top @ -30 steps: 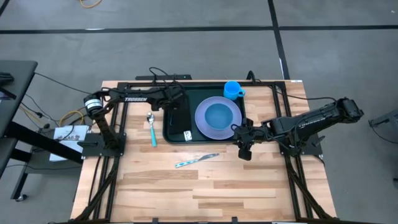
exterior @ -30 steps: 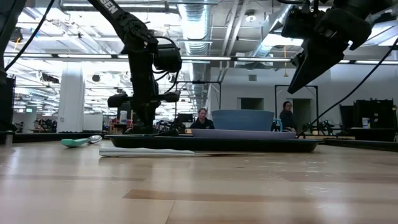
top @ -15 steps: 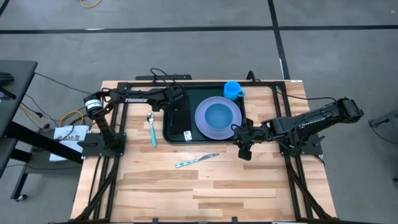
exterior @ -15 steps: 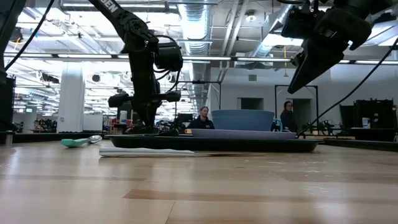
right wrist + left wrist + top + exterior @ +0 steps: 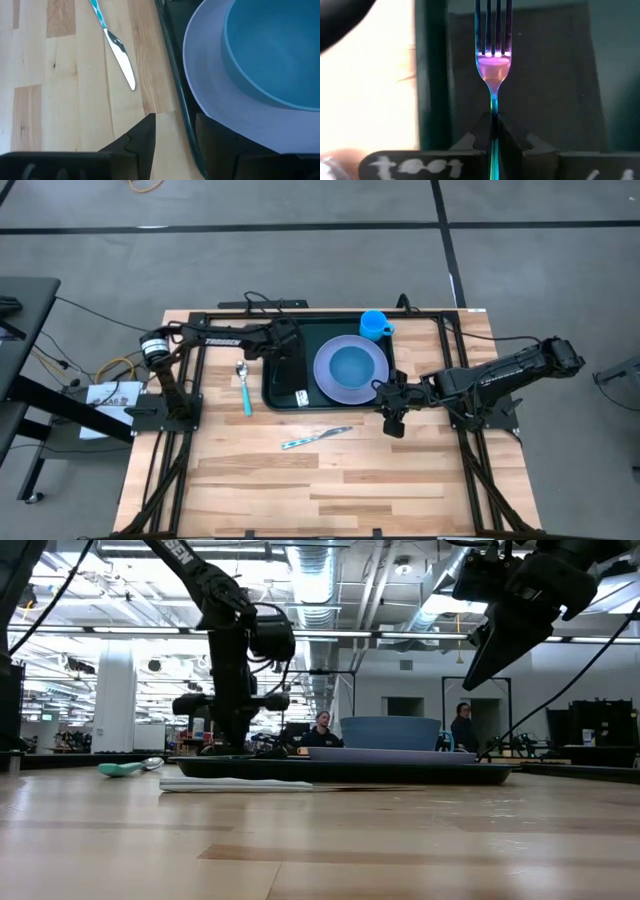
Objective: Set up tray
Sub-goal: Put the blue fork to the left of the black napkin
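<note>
Wooden worktop [image 5: 300,480], dark green tray [image 5: 285,395] toward far edge, centre. Lavender plate [image 5: 351,367] with blue bowl [image 5: 351,365] on tray, blue cup [image 5: 373,324] at far corner. Left end effector [image 5: 283,343] over tray's left part, clamped on fork [image 5: 493,60]. Right end effector [image 5: 391,418] just beside tray's right near corner, fingers [image 5: 141,140] parted, empty. Knife [image 5: 315,437] and spoon [image 5: 243,385] on wood.

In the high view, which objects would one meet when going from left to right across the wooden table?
Spoon → left gripper holding the fork over the tray's left part → lavender plate with blue bowl → blue cup → right gripper, open, at the tray's right edge.
</note>
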Action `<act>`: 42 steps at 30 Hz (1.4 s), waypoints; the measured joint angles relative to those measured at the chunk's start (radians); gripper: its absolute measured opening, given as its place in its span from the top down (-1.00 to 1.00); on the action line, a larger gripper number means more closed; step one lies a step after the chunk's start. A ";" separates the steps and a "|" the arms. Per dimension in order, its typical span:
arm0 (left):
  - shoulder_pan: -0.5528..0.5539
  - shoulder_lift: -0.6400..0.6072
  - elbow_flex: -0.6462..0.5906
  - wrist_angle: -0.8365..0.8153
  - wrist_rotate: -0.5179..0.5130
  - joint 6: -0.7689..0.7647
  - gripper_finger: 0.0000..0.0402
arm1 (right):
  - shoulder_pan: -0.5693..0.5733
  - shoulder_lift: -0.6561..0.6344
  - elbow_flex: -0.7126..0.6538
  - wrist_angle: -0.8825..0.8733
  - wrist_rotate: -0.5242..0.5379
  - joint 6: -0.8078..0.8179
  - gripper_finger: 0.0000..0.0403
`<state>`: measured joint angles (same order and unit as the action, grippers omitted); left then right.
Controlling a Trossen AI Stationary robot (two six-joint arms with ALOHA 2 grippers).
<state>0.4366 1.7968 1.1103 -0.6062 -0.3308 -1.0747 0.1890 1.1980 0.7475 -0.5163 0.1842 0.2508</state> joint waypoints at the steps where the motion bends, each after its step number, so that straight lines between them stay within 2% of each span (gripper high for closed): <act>1: 0.000 0.013 0.000 0.007 0.006 0.002 0.98 | 0.000 0.000 0.000 0.000 0.000 0.000 0.33; 9: 0.006 0.081 0.004 0.050 0.026 0.013 0.98 | 0.000 0.000 -0.001 0.000 0.000 -0.009 0.34; 42: 0.006 0.085 0.009 0.044 0.057 0.086 0.98 | 0.000 0.000 -0.001 0.000 0.000 -0.016 0.34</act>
<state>0.4423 1.8820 1.1191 -0.5617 -0.2741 -0.9886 0.1894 1.1980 0.7467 -0.5159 0.1844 0.2353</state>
